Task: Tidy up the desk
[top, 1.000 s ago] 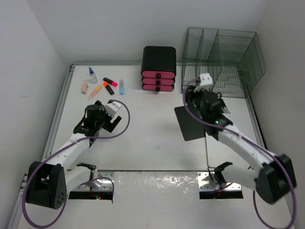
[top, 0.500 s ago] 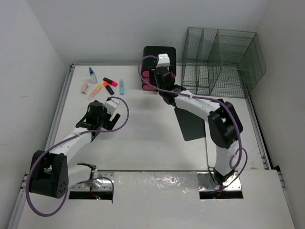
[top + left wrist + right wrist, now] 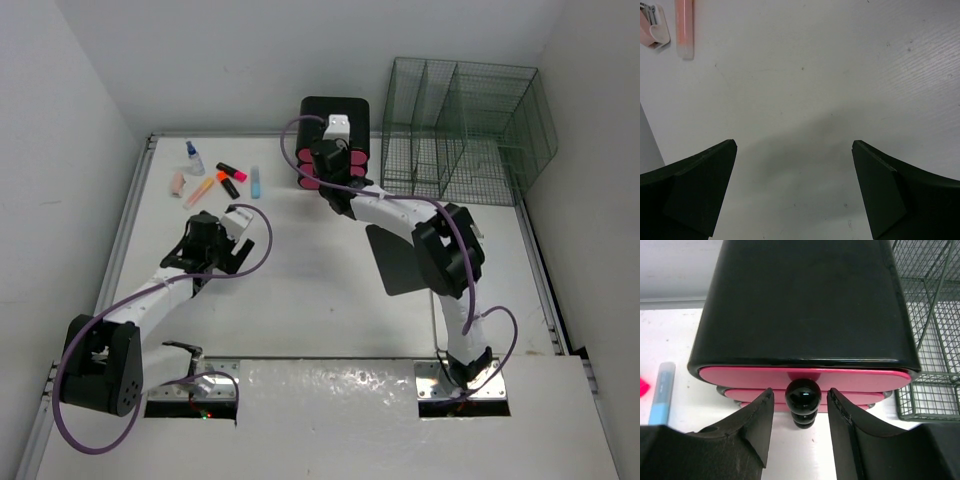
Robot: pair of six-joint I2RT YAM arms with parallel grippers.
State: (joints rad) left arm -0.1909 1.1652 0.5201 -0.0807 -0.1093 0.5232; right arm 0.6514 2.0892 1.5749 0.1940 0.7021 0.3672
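Within a second my right pincer (image 3: 800, 391) has swung from beside the wire rack (image 3: 465, 120) to the black drawer unit (image 3: 335, 118) at the back of the desk (image 3: 300, 310), jaws partly open either side of the top knob (image 3: 803, 396), seemingly ready to pull, while my left pincer (image 3: 794, 145) hangs wide.

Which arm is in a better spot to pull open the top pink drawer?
The right. The right gripper straddles the black knob of the top drawer, one finger on each side, not yet closed. The left gripper hangs open over bare desk, far from it.
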